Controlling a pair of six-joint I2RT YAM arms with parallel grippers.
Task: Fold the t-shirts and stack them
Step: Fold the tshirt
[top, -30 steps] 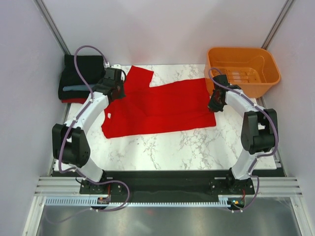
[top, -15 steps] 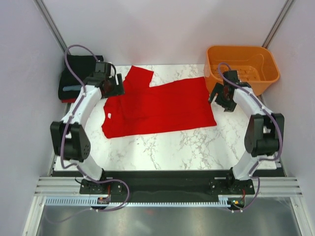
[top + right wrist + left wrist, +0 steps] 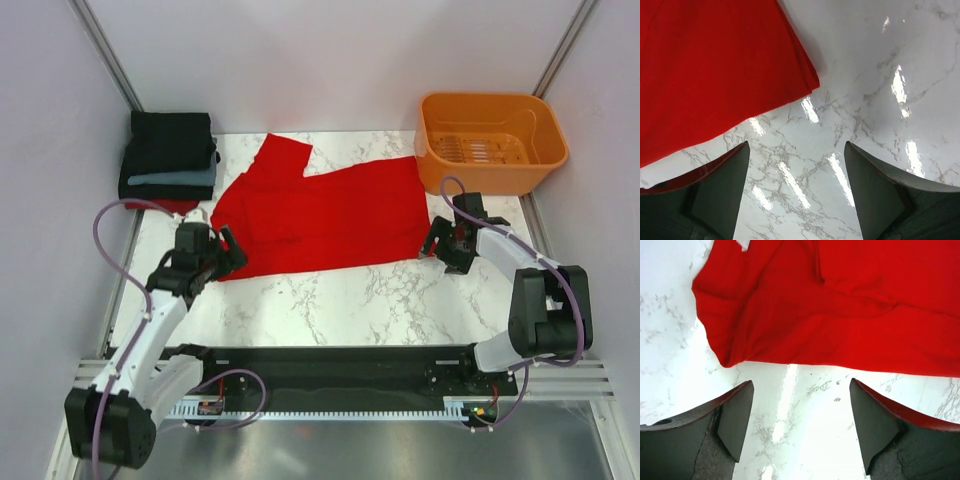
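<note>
Red t-shirt (image 3: 330,215) on table (image 3: 350,300) | basket (image 3: 436,165) beside it | left gripper (image 3: 800,385), right gripper (image 3: 796,145) agape

The red t-shirt (image 3: 840,305) fills the upper frame, creased, on the marble bench (image 3: 800,405). Two dark fingers (image 3: 735,420) stand apart at the lower corners, empty.

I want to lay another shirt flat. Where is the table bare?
The widest bare stretch of table is the near strip in front of the red t-shirt, flanked by the left gripper and right gripper. The far corners are crowded: folded stack left, orange basket right.
</note>
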